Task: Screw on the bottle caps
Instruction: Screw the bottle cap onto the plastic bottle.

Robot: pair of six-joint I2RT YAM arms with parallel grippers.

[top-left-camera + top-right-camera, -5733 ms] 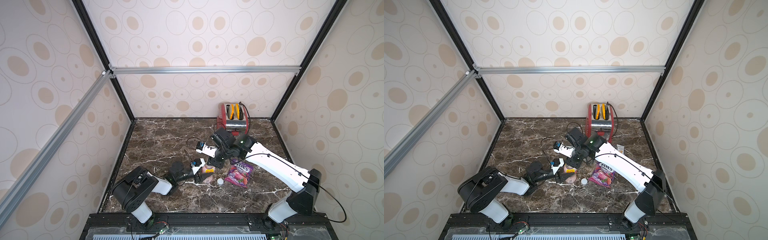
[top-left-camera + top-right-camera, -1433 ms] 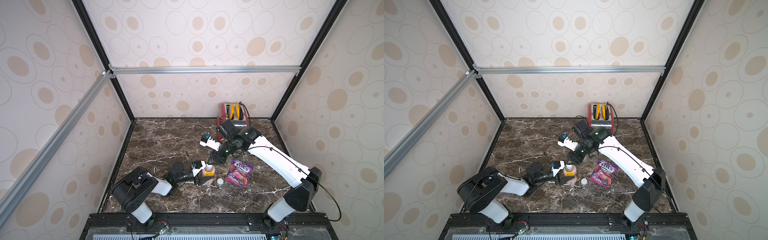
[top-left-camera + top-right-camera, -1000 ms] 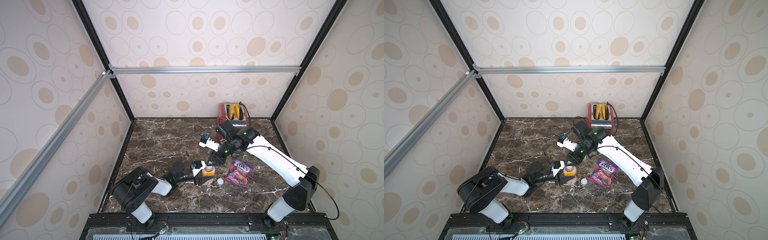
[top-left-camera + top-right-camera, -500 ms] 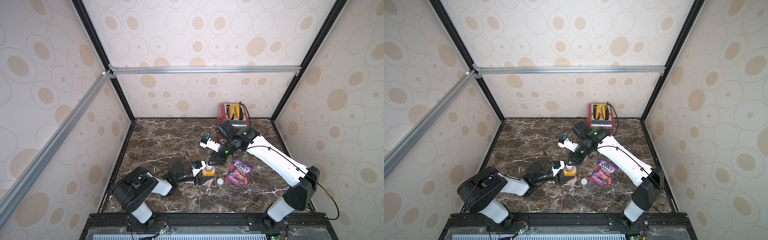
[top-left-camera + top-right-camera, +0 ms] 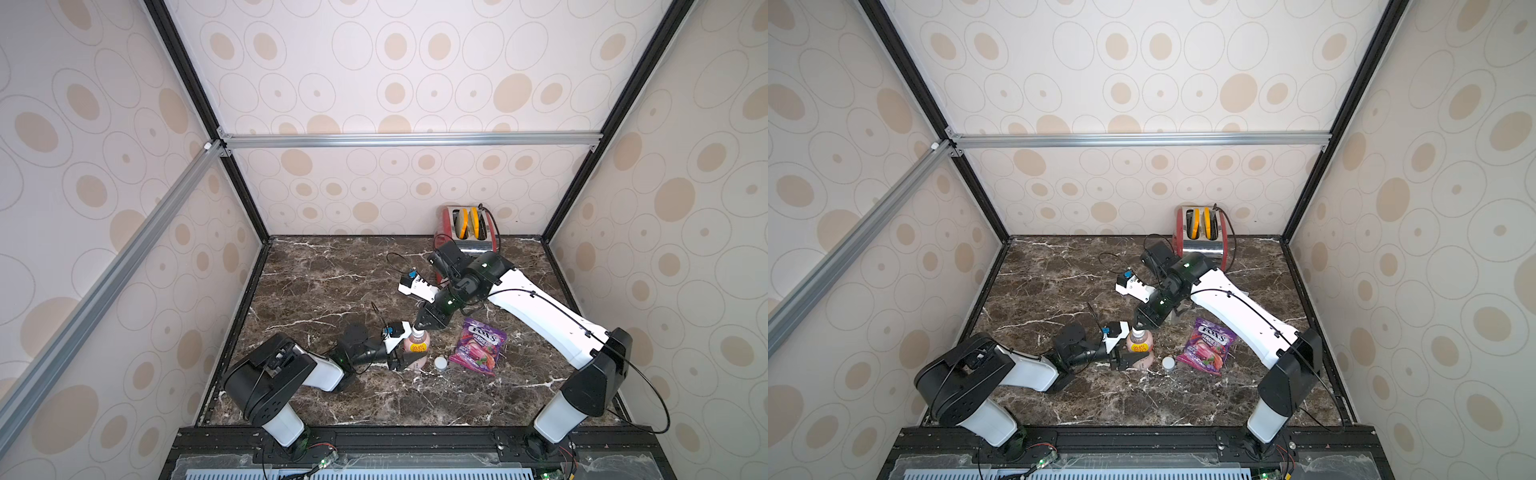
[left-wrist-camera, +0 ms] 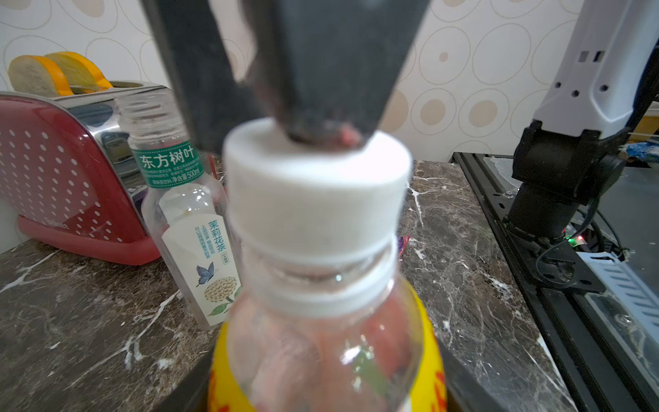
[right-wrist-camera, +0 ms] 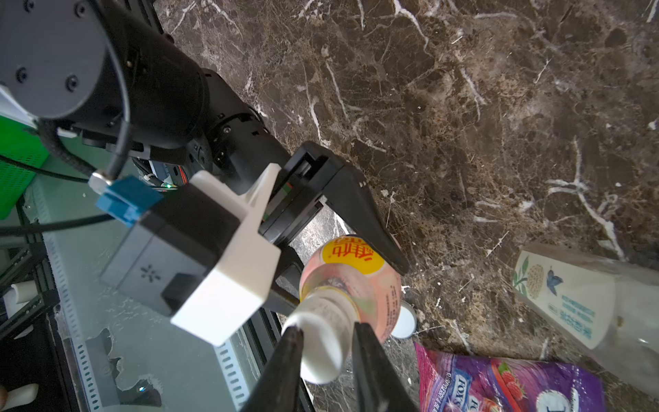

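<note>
Capping underway: steadies pink bottle (image 5: 417, 347) upright toward the worktop's (image 5: 332, 291) front edge with left gripper (image 5: 409, 360) clamped round its body against spinning, and pinches white cap (image 6: 315, 192) on its neck with right gripper (image 7: 326, 339), ready for twisting.

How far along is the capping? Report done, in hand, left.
Done: no bottle clearly sealed yet. In hand: the left gripper holds the pink bottle while the right gripper pinches the white cap sitting on its neck; tightness unclear. Left: the second cap lies on the table, and the clear bottle stands open-necked.
</note>
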